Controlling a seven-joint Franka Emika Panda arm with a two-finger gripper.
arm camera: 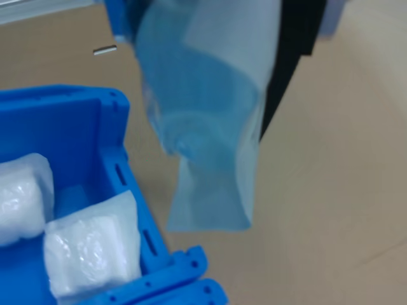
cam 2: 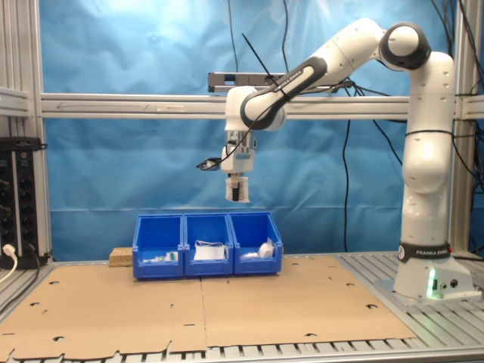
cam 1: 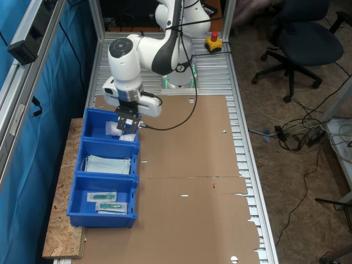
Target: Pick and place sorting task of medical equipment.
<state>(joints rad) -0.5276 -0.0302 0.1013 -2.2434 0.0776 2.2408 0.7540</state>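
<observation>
Your gripper (cam 2: 237,188) is hanging high above the row of blue bins, its fingers pressed onto a small flat white packet (cam 2: 237,189) that is dangling between them. In the wrist view the packet (arm camera: 210,121) is looking pale and blurred, drooping from the dark finger (arm camera: 296,51) behind it. In the first exterior view the gripper (cam 1: 127,124) is sitting over the end bin (cam 1: 93,118) nearest the robot base, close to that bin's wall on the cardboard side.

You are also looking at more white packets already lying in that end bin: two of them (arm camera: 89,244) are showing in the wrist view, and one (cam 2: 265,249) is showing in the second exterior view at the bin on the second exterior view's right. The middle bin (cam 1: 88,148) is holding light-blue face masks (cam 1: 108,164). The far bin (cam 1: 77,203) is holding clear packets with green-tipped syringes (cam 1: 104,196).

All three bins are touching side by side, sitting along the edge of the cardboard sheet (cam 1: 187,165) that is covering the table. A black office chair (cam 1: 305,36) is standing on the floor beyond the table.
</observation>
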